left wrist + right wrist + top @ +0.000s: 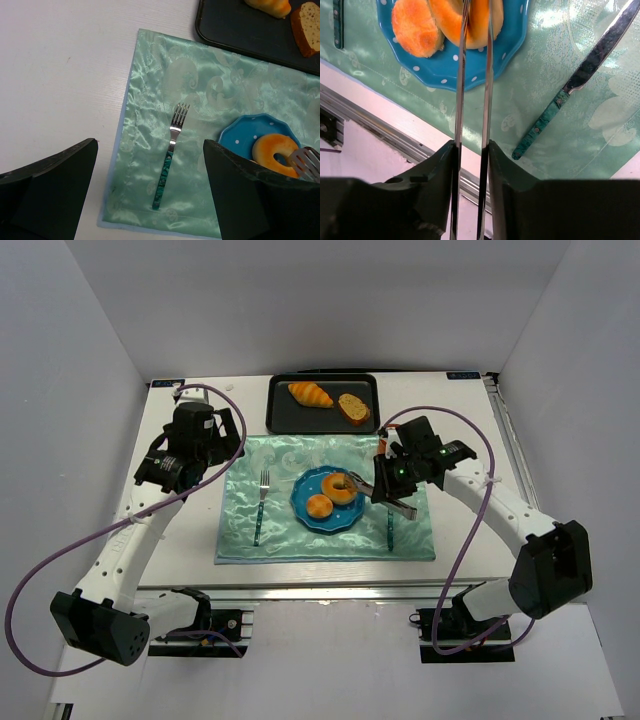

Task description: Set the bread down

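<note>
Found ring-shaped golden bread (265,148) lying on round blue white-dotted plate (455,75), just beside small round orange bun (319,506) on same plate. Noted right gripper (471,145) with jaws clamped on pair of long metal tongs (460,90), tong arms slightly apart, tips over the ring. Unable to confirm any pinch of the tips on the ring. Located plate near centre of pale green satin placemat (150,100) on white table (180,550). Recorded teal-handled metal fork (170,155) left of plate and teal-handled metal knife (575,82) right of it, both apart from plate. Noted left gripper (150,142) with jaws wide apart, holding nothing, above table by left edge of placemat. Logged black rectangular tray (285,415) beyond placemat, carrying golden croissant (310,394) and brown bread slice (353,408).
</note>
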Available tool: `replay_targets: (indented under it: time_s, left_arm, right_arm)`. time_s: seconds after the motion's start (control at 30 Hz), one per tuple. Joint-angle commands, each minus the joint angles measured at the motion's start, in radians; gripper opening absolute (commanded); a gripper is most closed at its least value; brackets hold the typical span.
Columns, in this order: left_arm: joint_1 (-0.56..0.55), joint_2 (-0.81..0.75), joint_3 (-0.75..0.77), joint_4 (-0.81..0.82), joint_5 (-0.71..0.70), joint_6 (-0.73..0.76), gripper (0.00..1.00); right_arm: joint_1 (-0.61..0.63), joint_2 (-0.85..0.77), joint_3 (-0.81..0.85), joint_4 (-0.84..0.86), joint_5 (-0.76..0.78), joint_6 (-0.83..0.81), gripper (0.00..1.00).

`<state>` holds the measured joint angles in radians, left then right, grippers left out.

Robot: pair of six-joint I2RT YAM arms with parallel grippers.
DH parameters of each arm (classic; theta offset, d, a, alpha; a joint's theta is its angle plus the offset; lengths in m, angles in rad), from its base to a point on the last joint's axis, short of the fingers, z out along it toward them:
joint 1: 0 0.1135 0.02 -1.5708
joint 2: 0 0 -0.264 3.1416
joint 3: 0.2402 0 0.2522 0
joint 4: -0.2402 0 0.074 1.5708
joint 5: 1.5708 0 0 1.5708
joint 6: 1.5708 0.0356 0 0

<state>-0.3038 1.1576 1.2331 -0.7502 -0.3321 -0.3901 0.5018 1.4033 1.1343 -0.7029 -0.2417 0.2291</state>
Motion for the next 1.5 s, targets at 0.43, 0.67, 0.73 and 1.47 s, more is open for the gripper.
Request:
replay_targets:
  time_s: [0.43, 0.67, 0.73, 1.47]
  left_arm:
    - [0.002, 0.002, -0.006, 0.028, 0.011, -0.007, 0.98]
    - [0.002, 0.013, -0.009, 0.029, 0.01, -0.007, 0.98]
    - [0.002, 0.017, -0.004, 0.025, 0.005, -0.006, 0.98]
    - [0.003, 0.224, 0.126, 0.011, -0.045, -0.015, 0.98]
  right_arm:
    - [0.009, -0.02, 0.131, -0.053, 0.065, 0.001, 0.62]
    - [0.003, -0.04, 0.215, -0.021, 0.127, 0.006, 0.63]
    - [-0.04, -0.035, 0.264, 0.008, 0.149, 0.033, 0.63]
    - [-0.546, 0.88, 1.017, 0.211, 0.301, -0.091, 0.61]
